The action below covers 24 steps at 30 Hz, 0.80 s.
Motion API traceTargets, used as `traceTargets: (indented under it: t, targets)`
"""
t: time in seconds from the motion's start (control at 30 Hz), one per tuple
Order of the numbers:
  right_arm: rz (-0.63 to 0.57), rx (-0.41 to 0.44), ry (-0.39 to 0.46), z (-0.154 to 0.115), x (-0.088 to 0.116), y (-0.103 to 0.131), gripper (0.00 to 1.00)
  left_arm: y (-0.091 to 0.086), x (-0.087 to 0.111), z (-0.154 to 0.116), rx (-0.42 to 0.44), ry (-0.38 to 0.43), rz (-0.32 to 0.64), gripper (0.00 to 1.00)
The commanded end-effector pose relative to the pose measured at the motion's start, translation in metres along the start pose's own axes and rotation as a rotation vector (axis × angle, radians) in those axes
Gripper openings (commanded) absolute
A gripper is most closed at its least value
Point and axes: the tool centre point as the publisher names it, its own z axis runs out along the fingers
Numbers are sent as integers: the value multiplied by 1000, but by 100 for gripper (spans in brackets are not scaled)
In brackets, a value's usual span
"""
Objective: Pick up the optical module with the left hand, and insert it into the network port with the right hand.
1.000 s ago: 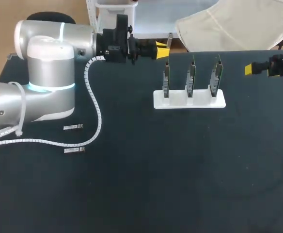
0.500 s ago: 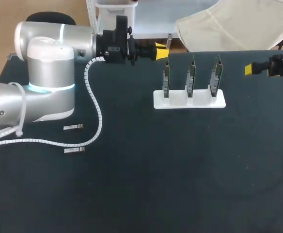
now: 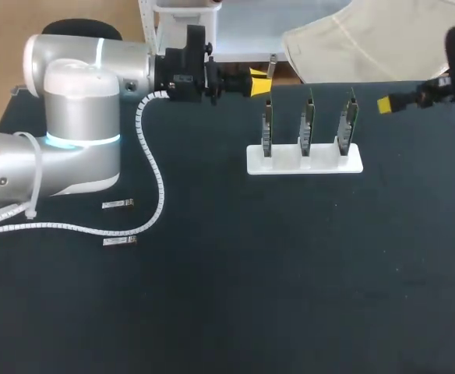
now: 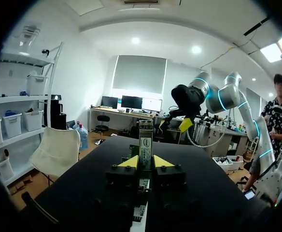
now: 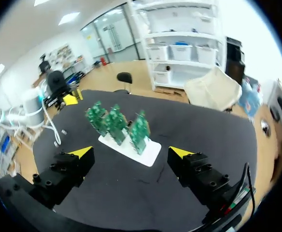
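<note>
Optical module (image 3: 118,204) flat, long axis left-right

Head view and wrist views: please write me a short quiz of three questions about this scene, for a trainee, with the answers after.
1. Count: how many optical modules lie on the table?
2. True or false: the right tool is shut on a module.
3. Choose one: the white stand holds
A) two boards
B) three green boards
C) no boards

Key:
1. Two, both near the left arm's base.
2. False. Its fingers stand wide apart with nothing between them.
3. B.
</note>
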Motion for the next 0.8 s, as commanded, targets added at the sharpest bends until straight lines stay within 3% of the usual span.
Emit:
traceTargets:
  t: [0.03, 0.13, 0.23, 0.8]
  targets:
    - [-142, -233, 52, 29, -26, 2, 100, 1, 0, 0, 2, 0, 0, 0]
    - [-177, -278, 66, 40, -32, 10, 100, 1, 0, 0, 2, 0, 0, 0]
    - [-147, -243, 81, 48, -36, 12, 100, 1, 0, 0, 2, 0, 0, 0]
    - [-147, -243, 81, 48, -36, 12, 100, 1, 0, 0, 2, 0, 0, 0]
